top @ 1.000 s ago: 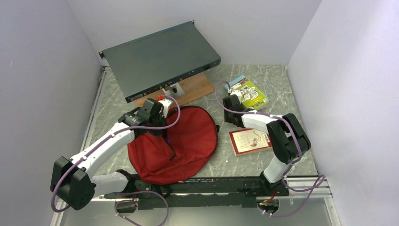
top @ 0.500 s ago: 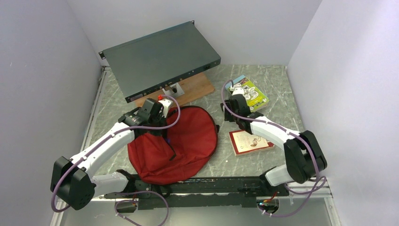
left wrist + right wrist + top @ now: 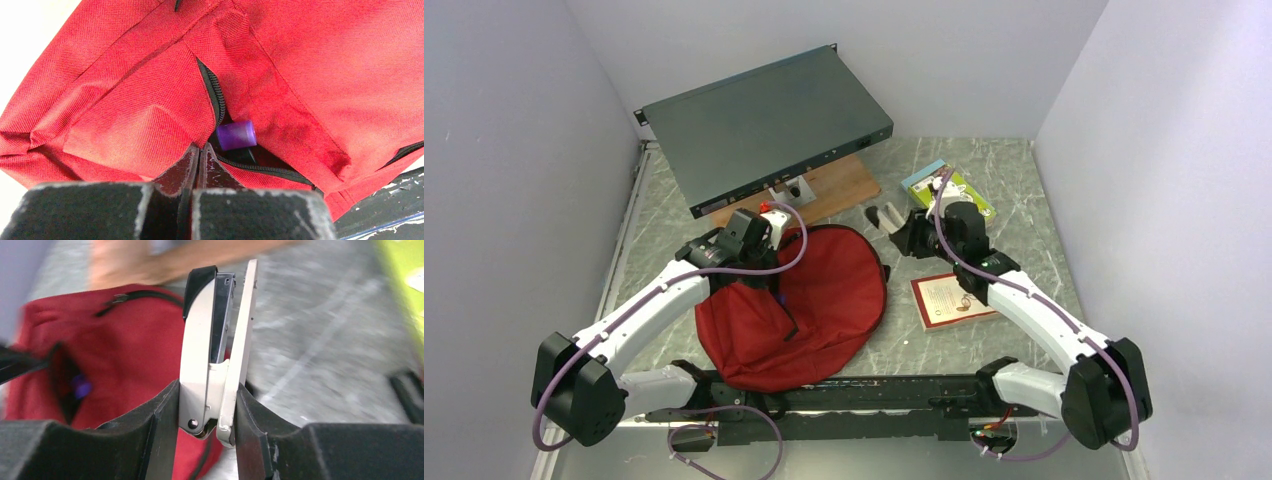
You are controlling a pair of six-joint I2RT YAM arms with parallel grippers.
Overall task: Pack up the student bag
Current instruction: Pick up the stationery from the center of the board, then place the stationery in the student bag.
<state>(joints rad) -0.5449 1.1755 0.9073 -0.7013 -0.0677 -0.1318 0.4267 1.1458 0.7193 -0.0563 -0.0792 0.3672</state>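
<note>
The bag (image 3: 834,290) is lying slumped at centre-left of the top view. It is soft and floppy, so its mouth will likely sag unless held by the zip edge (image 3: 214,97). The left gripper (image 3: 199,152) is sitting there with its jaws pressed together. The right gripper (image 3: 207,392) is clamping a stapler (image 3: 197,330).

Student bag (image 3: 824,290), red — rack unit (image 3: 764,125) behind it; right tool (image 3: 900,230), clasping a stapler (image 3: 886,217), off its far-right edge.

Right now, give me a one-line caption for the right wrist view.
Right pincer gripping a beige stapler, the red bag blurred behind it.
</note>
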